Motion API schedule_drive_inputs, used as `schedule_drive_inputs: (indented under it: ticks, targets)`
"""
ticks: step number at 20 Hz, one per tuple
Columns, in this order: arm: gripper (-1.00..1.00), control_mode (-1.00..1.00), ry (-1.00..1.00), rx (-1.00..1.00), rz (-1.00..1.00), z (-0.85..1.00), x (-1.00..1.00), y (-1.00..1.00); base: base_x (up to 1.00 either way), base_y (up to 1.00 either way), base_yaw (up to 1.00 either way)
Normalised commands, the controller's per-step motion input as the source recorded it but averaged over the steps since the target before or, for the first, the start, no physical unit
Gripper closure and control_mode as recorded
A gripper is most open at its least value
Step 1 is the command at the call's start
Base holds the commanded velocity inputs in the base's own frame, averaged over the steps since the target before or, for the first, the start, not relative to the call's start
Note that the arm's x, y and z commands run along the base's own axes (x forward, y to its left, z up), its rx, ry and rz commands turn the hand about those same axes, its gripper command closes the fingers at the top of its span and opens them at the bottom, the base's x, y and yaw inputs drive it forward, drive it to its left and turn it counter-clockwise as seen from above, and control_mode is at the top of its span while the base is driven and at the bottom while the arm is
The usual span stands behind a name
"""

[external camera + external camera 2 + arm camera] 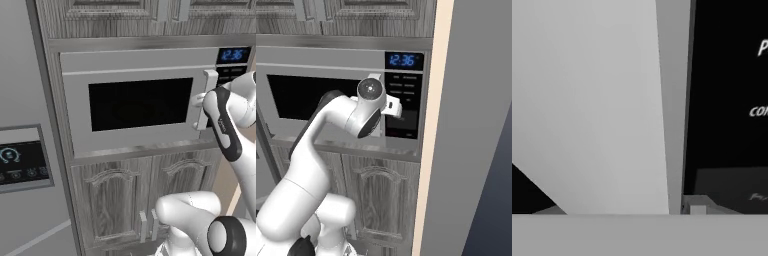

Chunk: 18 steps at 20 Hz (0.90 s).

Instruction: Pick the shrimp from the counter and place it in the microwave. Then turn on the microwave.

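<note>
- The microwave [135, 105] is seen built into the wood-grain cabinetry, its door shut, above a pair of cabinet doors [125, 200].
- The gripper [199, 102] is held right at the microwave's pale vertical handle [207, 82], on the window side of the black keypad [403, 107].
- The handle is seen very close up in the hand view, beside the keypad's black face.
- Whether the pincer stands wide, narrow or closed on the handle cannot be told.
- A blue clock display [404, 61] is lit above the keypad.
</note>
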Motion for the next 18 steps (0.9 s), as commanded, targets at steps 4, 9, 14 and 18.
schedule_drive_inputs:
  ticks: [4, 9, 14, 18]
  targets:
    - [1.00, -1.00, 0.00, 0.00, 0.00, -0.03, 0.11, 0.02, 0.00, 0.00, 0.00]
    - [1.00, -1.00, 0.00, 0.00, 0.02, -0.02, 0.00, 0.09, 0.00, 0.00, 0.00]
    - [1.00, -1.00, -0.01, 0.00, 0.11, 0.00, -0.33, 0.10, 0.00, 0.00, 0.00]
    - [1.00, -1.00, -0.08, 0.00, 0.12, 0.00, -0.45, 0.09, 0.00, 0.00, 0.00]
